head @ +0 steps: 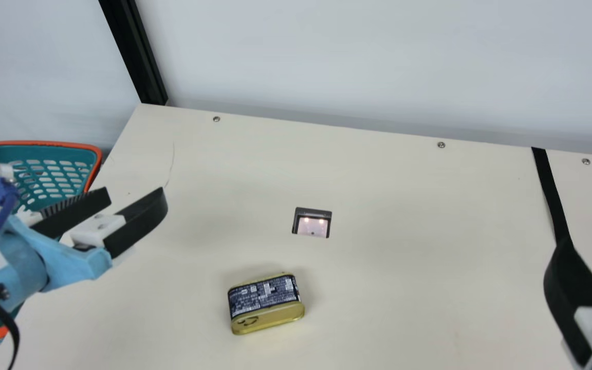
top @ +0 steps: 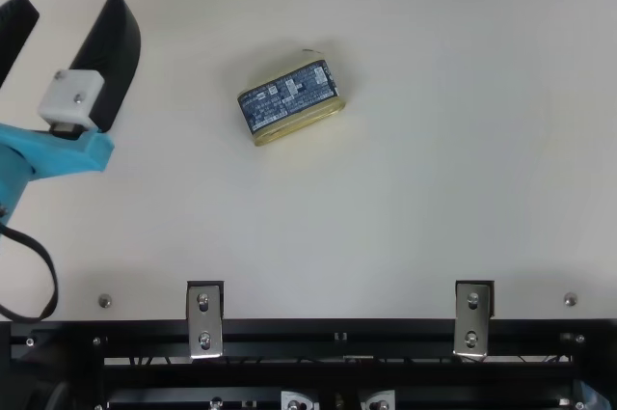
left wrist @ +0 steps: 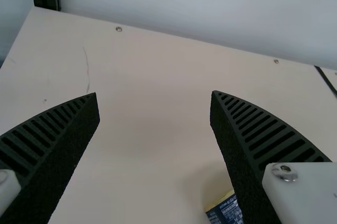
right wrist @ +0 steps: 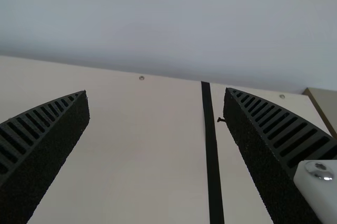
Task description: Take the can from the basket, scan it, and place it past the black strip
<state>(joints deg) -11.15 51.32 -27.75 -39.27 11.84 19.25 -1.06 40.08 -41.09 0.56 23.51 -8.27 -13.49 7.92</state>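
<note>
Bearing one can [head: 265, 303], gold-rimmed with navy label, on the cream table [head: 429, 288]; lying outside the basket [head: 44, 142], to the near side of the scanner [head: 312, 224] and slightly left of it, well left of the black strip [head: 550, 190]. Listing at the left one left gripper [head: 135, 193], spreading apart and grasping nothing, hanging left of the can. Listing at the right one right gripper [right wrist: 156, 94], likewise parting wide, holding nothing, hanging towards the strip. Judging by position, completing removal from the basket and standing at the interval between taking and placing; offering no proof of a finished scan, so leaving that entry undetermined. Probably calling next for a secure grasp, the right gripper seeming better placed for the strip, thus needing to travel left and near, lowering around the can's narrow sides. If lacking a scan, calling for passing the can over the scanner, code side facing the window; then carrying right, clearing the strip, and setting down beyond.
</note>
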